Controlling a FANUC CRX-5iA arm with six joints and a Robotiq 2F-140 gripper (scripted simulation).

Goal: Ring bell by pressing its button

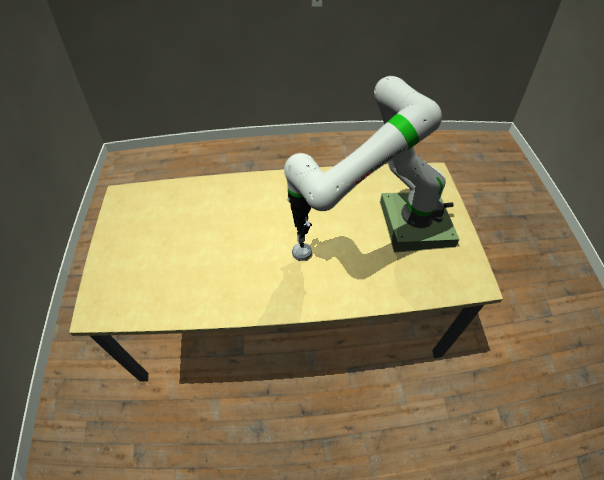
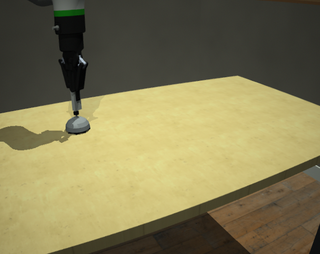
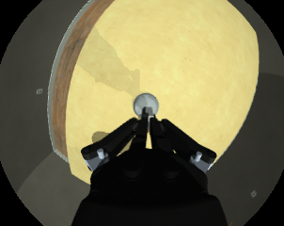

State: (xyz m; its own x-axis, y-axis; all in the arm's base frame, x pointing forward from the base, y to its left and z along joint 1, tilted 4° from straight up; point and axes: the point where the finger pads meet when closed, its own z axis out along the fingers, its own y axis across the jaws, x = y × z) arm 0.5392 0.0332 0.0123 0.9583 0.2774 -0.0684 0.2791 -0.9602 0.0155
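Observation:
A small grey dome bell (image 1: 302, 251) stands on the yellow table top, a little right of its middle. In the exterior view the bell (image 2: 77, 125) has a small black button (image 2: 76, 112) on top. My gripper (image 2: 76, 108) is shut, points straight down, and its fingertips touch the top of the button. The button still stands above the dome. In the wrist view the shut fingertips (image 3: 146, 121) sit right over the bell (image 3: 146, 104), which hides the button.
The arm's green base (image 1: 419, 222) is bolted to the table at the right. The table edge (image 2: 237, 188) runs along the near side, with wooden floor below.

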